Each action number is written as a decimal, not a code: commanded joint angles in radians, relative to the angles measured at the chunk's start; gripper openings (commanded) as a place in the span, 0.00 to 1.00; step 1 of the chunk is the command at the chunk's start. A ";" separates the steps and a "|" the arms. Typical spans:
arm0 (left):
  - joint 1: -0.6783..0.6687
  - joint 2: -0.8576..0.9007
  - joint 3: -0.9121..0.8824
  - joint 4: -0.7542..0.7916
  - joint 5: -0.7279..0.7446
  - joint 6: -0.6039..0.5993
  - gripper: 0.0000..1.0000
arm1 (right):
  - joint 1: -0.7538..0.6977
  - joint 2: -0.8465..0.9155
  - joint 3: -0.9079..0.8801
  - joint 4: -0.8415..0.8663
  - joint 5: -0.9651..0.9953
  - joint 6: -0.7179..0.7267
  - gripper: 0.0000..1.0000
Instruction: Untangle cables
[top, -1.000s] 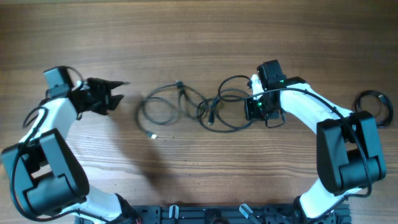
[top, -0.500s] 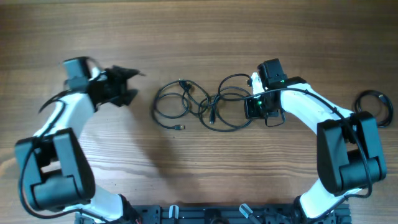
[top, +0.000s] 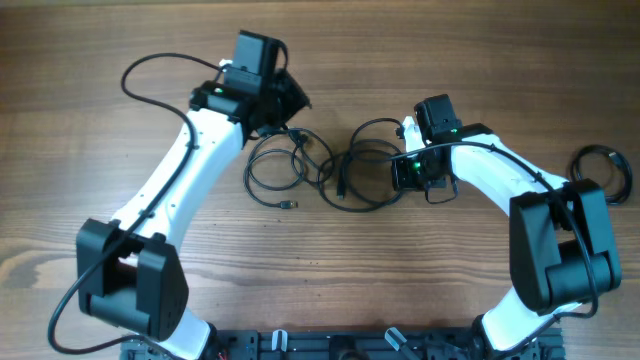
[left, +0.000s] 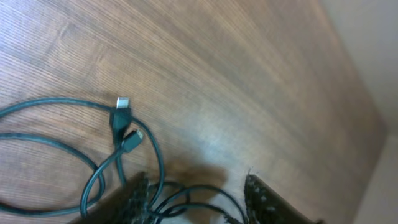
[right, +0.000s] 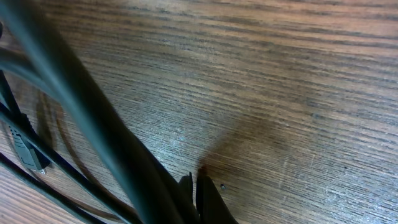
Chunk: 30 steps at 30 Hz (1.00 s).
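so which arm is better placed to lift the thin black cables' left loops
Left: the left gripper hangs open right over those loops of thin black cables; the right gripper sits shut at the tangle's far end.

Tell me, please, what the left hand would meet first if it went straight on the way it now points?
Probably the cables: a loop lies just ahead, between the fingers of the left hand; depth is unclear.
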 joint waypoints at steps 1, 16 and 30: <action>-0.066 0.068 -0.003 -0.002 -0.072 -0.025 0.34 | -0.001 0.006 -0.008 0.005 -0.016 -0.003 0.04; -0.222 0.282 -0.003 0.066 -0.252 -0.109 0.38 | -0.001 0.006 -0.008 0.005 -0.016 -0.004 0.04; -0.224 0.383 -0.004 0.087 -0.266 -0.151 0.26 | -0.001 0.006 -0.008 0.005 -0.016 -0.003 0.04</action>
